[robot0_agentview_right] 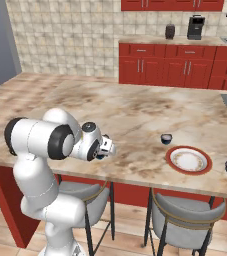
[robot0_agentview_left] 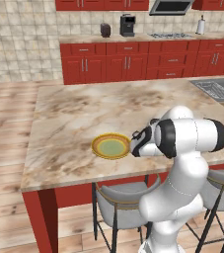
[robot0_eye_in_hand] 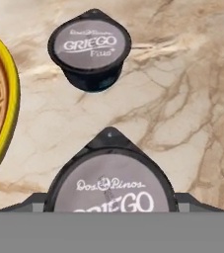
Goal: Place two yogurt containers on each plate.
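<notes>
I see my gripper (robot0_eye_in_hand: 108, 210) closed on a yogurt cup (robot0_eye_in_hand: 111, 183), just beside the yellow plate (robot0_eye_in_hand: 2, 106). A second cup (robot0_eye_in_hand: 90, 47) sits ahead on open marble. The red plate (robot0_agentview_right: 189, 160) lies near the counter edge (robot0_agentview_right: 185, 187), flanked by two cups (robot0_agentview_right: 166, 138).

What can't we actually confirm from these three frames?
- Gripper closure: in the hand view the fingertips show on both sides of the near yogurt cup, but contact is unclear.
- That cup's lower half: hidden behind the grey gripper body.
- Yellow plate: cut by the left edge in the hand view.
- Cup beside the red plate: too small for label detail.
</notes>
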